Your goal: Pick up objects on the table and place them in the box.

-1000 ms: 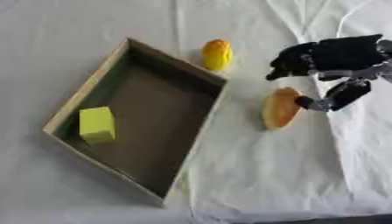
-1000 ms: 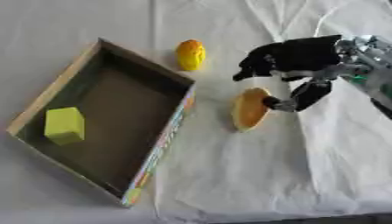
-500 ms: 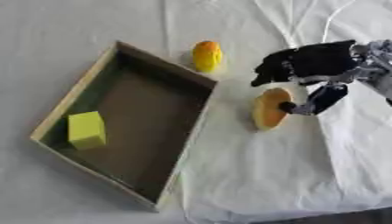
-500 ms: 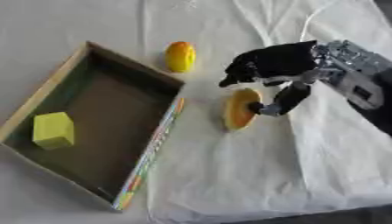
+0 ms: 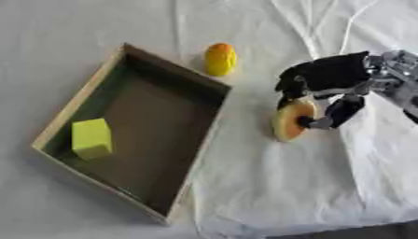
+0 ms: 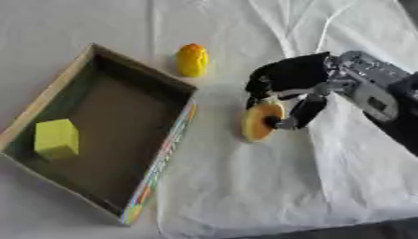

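The right robot hand (image 6: 287, 81) pinches an orange disc-shaped piece (image 6: 261, 121) between thumb and fingers, apparently just above the desk (image 6: 245, 186), right of the box (image 6: 167, 144). Held with the thumb on the middle of its face, it may slip out before clearing the box wall.

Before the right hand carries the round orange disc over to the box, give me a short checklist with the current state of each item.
1. Right hand curled around the orange disc, fingers and thumb on it: ok.
2. Disc lifted off the white cloth: cannot tell.
3. Bare floor in the box to set it down: ok; the yellow block fills only the near left corner.
4. Way to the box free: ok; the yellow-orange oval thing lies farther back.
5. Left hand out of the way: ok, not in view.
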